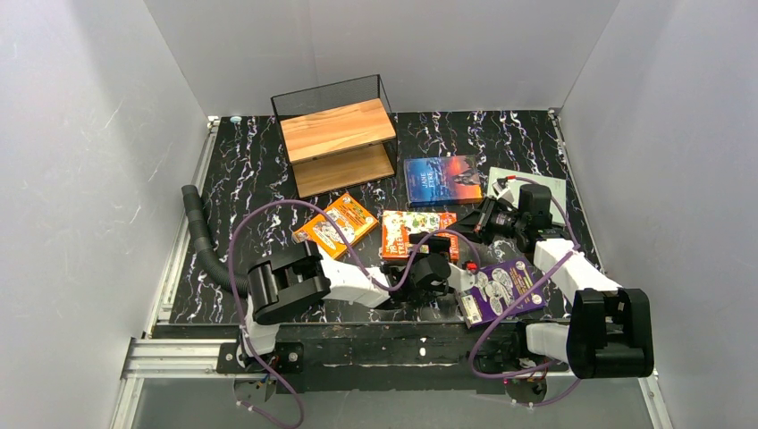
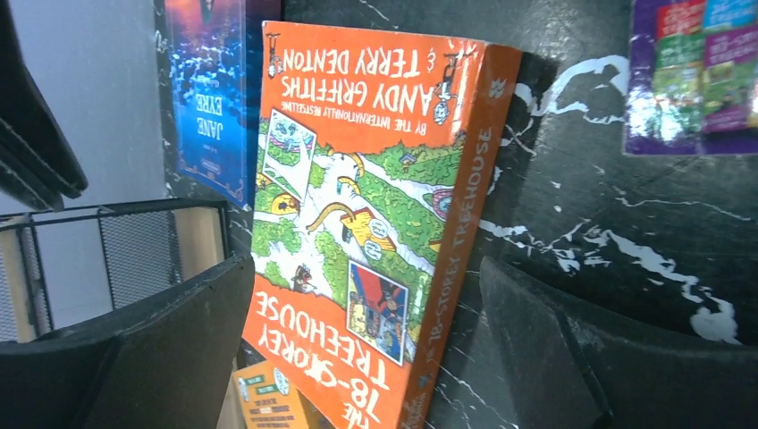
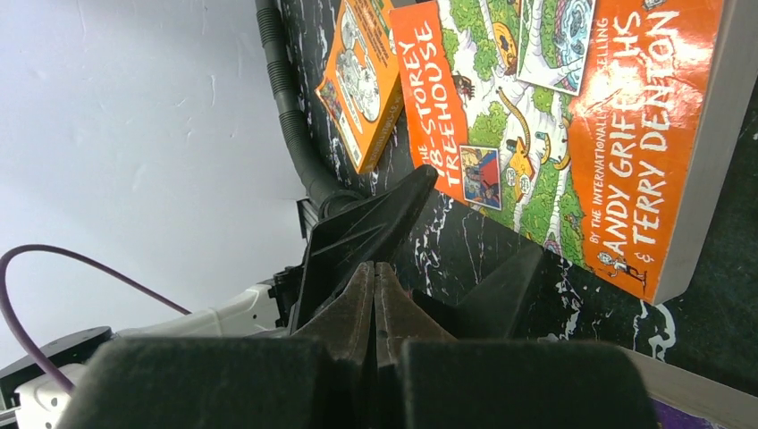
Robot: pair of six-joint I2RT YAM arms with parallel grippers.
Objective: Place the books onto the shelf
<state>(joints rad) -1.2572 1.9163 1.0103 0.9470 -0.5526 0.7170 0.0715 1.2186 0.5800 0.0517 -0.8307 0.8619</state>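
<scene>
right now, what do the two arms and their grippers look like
Both look alike: bulky black joint housings joined by white links, on the left arm and the right arm. A thin purple cable loops along each. The left gripper and right gripper have matte black, wedge-shaped fingers tapering to the tips.

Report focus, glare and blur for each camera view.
Top external: evenly lit, sharp, no strong glare on the shelf. Left wrist: Treehouse book crisp, left fingers soft and dark, purple book blurred. Right wrist: right fingers, closed, out of focus, wall washed bright.
</scene>
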